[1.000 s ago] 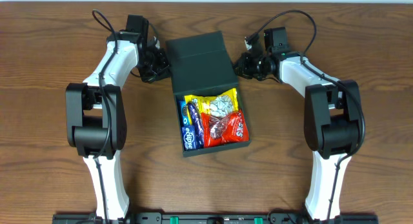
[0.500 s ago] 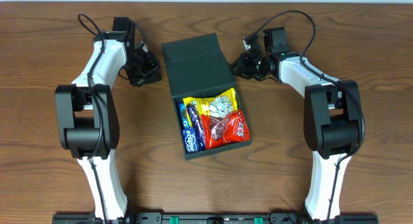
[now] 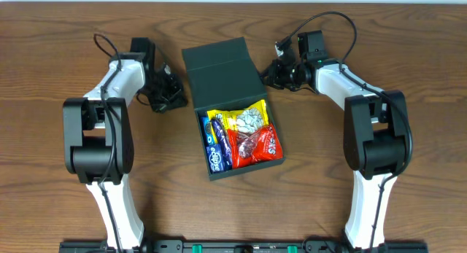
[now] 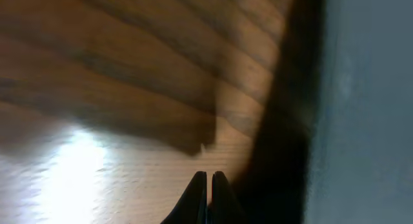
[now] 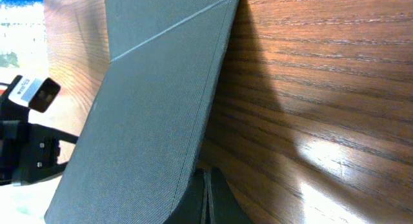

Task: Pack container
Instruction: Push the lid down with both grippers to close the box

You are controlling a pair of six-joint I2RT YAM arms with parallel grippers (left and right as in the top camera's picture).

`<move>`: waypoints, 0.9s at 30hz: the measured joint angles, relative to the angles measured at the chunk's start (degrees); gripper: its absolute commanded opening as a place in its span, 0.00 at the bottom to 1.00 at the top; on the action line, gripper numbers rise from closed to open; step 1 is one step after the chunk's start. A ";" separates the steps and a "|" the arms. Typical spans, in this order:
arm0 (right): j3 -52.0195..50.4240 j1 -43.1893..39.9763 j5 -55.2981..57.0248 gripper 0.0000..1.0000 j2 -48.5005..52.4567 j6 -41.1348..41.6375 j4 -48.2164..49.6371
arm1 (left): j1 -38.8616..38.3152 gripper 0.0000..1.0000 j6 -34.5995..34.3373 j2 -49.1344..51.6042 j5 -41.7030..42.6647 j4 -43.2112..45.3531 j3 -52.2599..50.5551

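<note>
Dark green container (image 3: 219,63); inside, yellow packet (image 3: 221,116) at twelve o'clock, blue packet (image 3: 214,147) at nine, red packet (image 3: 253,146) at four; brown wood-grain table (image 3: 44,173).

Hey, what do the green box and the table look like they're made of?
The container looks like matte dark green cardboard: fine grainy surface, a fold crease, no shine. The table looks like brown wood or wood-grain laminate, lightly glossy, since it reflects light.

The left arm (image 3: 120,74) and right arm (image 3: 337,81) are showing white shells and black joints. Thin black cables (image 3: 332,16) are looping at twelve o'clock.
</note>
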 measured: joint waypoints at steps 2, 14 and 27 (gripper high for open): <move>0.00 0.00 -0.02 0.01 0.02 0.00 0.00 | -0.31 0.06 -0.66 -0.02 1.16 2.08 -0.04; 0.00 -0.13 -2.95 0.01 0.02 -2.10 0.04 | -1.84 0.06 -3.32 -0.02 2.62 12.68 -0.09; 1.75 -0.59 -8.22 0.01 -1.01 -10.67 0.00 | -0.55 0.06 1.53 -0.02 4.33 6.56 9.99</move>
